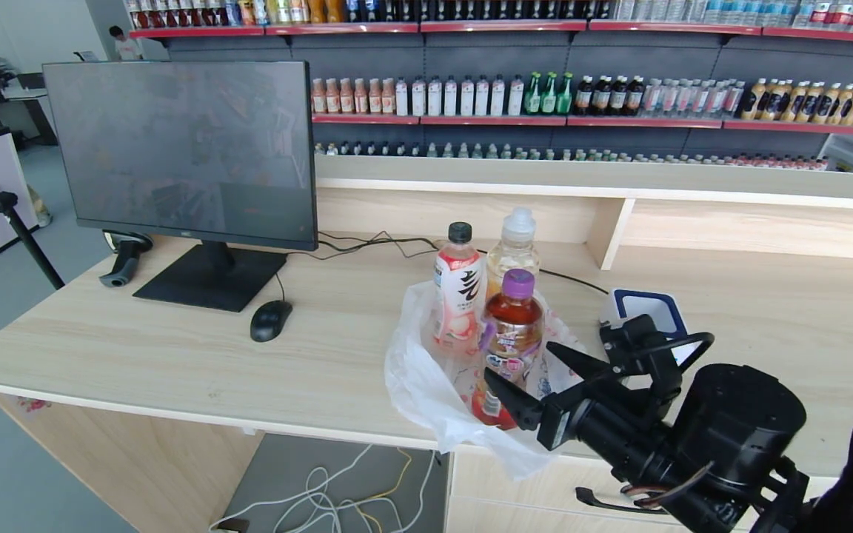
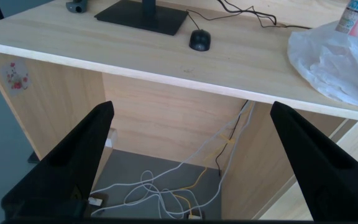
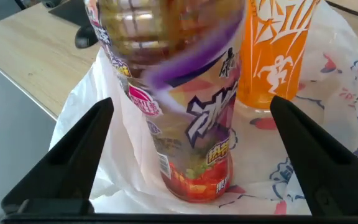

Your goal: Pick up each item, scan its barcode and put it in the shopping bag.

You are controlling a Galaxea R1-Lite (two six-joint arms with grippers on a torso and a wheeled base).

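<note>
While the left gripper [image 2: 191, 107] hangs open below the counter [image 1: 175, 355] edge, the upright purple-capped bottle [image 1: 513, 333] is framed — ungripped — by the open right gripper [image 1: 517, 361].

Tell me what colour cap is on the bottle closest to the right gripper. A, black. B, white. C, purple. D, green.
C: the bottle standing in the shopping bag directly in front of the open right gripper has a purple cap; the black-capped bottle and the white-capped bottle stand behind it.
</note>
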